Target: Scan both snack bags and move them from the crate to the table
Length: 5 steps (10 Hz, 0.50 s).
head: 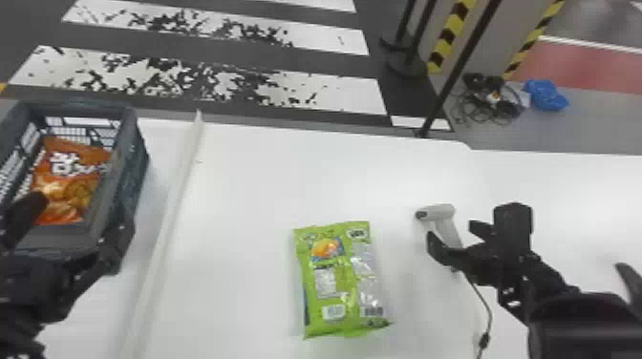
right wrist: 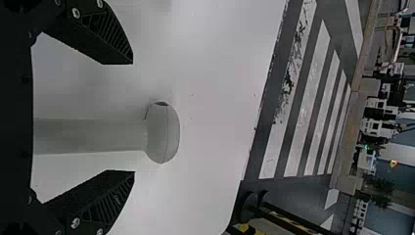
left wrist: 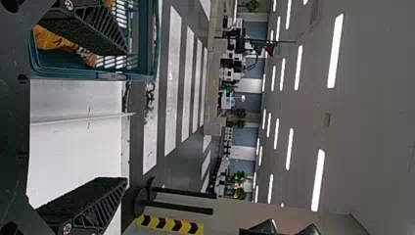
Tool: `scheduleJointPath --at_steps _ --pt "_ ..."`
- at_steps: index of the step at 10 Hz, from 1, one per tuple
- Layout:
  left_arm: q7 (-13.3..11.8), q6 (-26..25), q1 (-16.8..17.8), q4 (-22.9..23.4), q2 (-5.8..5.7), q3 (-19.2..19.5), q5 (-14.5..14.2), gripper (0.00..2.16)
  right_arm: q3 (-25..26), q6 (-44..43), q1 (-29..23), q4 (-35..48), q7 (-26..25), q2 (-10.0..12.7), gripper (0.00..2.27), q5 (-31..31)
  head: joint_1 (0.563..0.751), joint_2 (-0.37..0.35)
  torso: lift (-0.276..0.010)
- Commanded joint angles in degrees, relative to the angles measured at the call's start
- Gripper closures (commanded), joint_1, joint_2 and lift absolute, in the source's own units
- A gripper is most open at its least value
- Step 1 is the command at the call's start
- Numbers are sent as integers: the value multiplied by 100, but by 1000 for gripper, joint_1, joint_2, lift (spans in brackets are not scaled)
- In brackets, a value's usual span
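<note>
Two snack bags, placed apart: the orange printed plastic one (head: 71, 164) lies in the dark grey slatted crate (head: 136, 172); the green and silver foil one (head: 329, 281) lies flat on the smooth white table (head: 248, 191), barcode side up. The right black gripper (right wrist: 132, 117) has its fingers spread, the pale grey pistol-shaped scanner's (right wrist: 164, 132) handle between them. The left black gripper (left wrist: 127, 116) is also spread at the crate's near side, holding nothing.

We judge the step in hand to be taking up the scanner, with the orange bag left to scan and move. For a clean grip, we centre the handle, close evenly and avoid pinching the thin dark cable (head: 485, 305). We then lift the bag gently by a loose edge, clear of the crate wall, and turn its code to the scanner.

Unresolved: we cannot tell whether either finger touches the handle, whose lower part is hidden from the head view. The left gripper covers a corner of the orange bag; the crate's outer side is cut off. We find no barcode on that bag's visible face.
</note>
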<state>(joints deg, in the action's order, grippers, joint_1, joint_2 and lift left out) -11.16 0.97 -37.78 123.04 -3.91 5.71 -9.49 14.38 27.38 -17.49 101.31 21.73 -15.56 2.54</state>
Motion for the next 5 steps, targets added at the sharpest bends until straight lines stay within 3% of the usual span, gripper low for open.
scheduleJointPath --at_steps 1,3,5 --pt "0 12 16 -52 4 0 0 80 -67 18 378 -481 113 -202 282 -16 695 -202 -88" --pt "0 30 16 -78 4 0 0 80 -190 194 747 -982 174 -360 667 19 695 -216 -88" --pt "-9 48 -2 -60 4 0 0 80 -234 440 905 -1175 209 -413 1814 54 695 -229 -88"
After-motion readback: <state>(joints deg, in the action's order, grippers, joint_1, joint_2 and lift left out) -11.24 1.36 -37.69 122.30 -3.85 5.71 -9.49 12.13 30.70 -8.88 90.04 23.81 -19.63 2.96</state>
